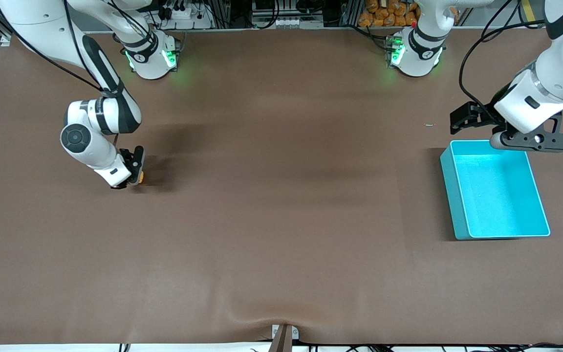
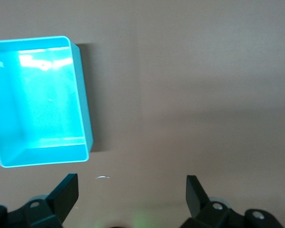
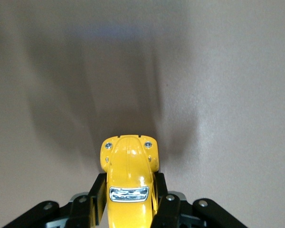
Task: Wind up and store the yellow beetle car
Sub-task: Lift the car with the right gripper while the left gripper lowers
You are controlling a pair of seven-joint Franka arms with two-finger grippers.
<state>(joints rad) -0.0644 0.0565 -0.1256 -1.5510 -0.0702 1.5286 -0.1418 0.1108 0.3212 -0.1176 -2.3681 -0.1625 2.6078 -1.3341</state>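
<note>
Right gripper (image 1: pixel 135 172), low at the right arm's end of the brown table (image 1: pixel 281 234), is clamped on the small glossy yellow beetle car (image 3: pixel 129 180). Whether the wheels touch the table cannot be told. Winding is judged unfinished; storage is pending. The rectangular turquoise plastic bin (image 1: pixel 462 220) stands empty. Left gripper (image 2: pixel 132 190) waits high above the table, jaws wide.

no readable text, labels, brands or numbers on anything in view
</note>
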